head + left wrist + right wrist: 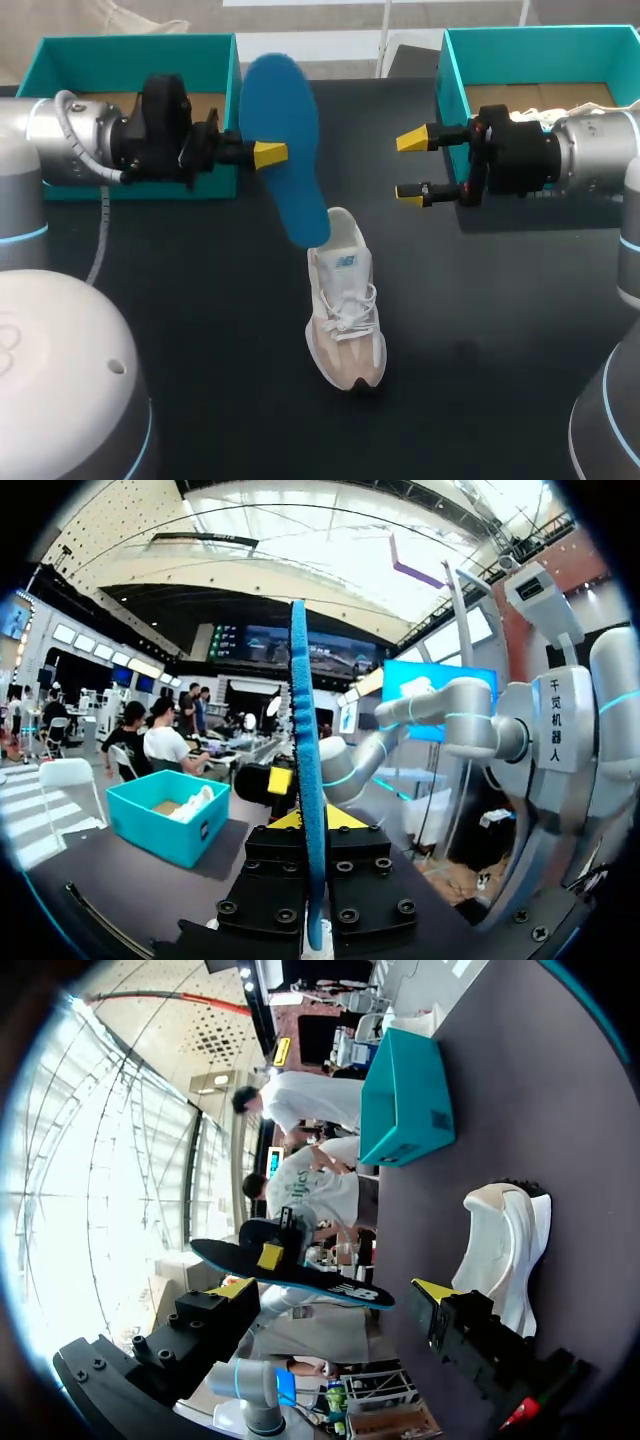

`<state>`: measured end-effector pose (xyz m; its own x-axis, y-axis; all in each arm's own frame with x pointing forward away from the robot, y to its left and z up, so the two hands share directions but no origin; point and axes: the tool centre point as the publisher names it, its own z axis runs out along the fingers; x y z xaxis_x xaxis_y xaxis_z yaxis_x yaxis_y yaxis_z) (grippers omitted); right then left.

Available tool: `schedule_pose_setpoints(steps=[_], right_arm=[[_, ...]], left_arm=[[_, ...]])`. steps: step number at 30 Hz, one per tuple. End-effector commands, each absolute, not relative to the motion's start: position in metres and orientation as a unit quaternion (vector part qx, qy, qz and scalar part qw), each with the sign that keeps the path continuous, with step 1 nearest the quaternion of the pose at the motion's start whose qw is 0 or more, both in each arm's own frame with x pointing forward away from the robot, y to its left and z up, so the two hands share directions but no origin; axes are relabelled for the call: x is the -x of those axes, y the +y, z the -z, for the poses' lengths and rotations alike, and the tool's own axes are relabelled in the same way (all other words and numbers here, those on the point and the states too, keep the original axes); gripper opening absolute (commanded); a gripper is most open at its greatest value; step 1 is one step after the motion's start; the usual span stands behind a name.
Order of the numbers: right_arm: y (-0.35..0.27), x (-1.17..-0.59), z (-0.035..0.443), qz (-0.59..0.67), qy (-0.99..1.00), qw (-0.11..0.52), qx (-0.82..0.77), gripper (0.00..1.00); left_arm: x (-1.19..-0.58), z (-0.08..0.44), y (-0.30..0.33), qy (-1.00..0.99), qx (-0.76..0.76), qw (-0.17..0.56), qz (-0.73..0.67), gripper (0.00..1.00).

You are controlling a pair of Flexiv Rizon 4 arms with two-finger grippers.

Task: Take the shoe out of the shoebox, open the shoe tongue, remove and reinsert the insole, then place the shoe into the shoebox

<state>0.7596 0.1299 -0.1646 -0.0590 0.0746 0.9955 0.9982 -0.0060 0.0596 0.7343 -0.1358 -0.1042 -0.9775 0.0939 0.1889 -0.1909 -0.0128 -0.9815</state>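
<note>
Insole out and clamped in my left fingers (270, 152); the shoe (346, 312) stands on the tabletop (200, 330).

My left fingers are closed on the blue insole (283, 140) from both sides, holding it on edge above the tabletop. Its lower end lies over the shoe's heel in the head view, and I cannot tell whether they touch. The pale laced shoe sits upright on its sole between the left teal shoebox (130, 52) and the right teal shoebox (540, 48), outside both, toe pointing away from them. My right fingers (411, 165) are spread apart with nothing between them, level with the insole and facing it, just to the left of the right teal shoebox.
</note>
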Motion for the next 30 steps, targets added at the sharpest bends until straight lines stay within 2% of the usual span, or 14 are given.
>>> schedule_pose_setpoints(steps=[1,12,19,28,30], right_arm=[[0.131,-0.759,0.165,0.497,-0.531,0.463,0.507,1.00],[0.131,-0.759,0.165,0.497,-0.531,0.463,0.507,1.00],[0.131,-0.759,0.165,0.497,-0.531,0.463,0.507,1.00],[0.131,-0.759,0.165,0.497,-0.531,0.463,0.507,1.00],[0.134,-0.757,0.161,0.488,-0.539,0.438,0.529,1.00]], left_arm=[[-0.733,0.094,-0.139,-0.677,-0.208,0.246,-0.662,0.00],[-0.736,0.111,-0.140,-0.613,-0.355,0.453,-0.541,0.00],[-0.744,0.139,-0.147,-0.530,-0.406,0.551,-0.501,0.00],[-0.748,0.154,-0.154,-0.493,-0.429,0.584,-0.482,0.00],[-0.749,0.157,-0.154,-0.485,-0.432,0.592,-0.477,0.00]])
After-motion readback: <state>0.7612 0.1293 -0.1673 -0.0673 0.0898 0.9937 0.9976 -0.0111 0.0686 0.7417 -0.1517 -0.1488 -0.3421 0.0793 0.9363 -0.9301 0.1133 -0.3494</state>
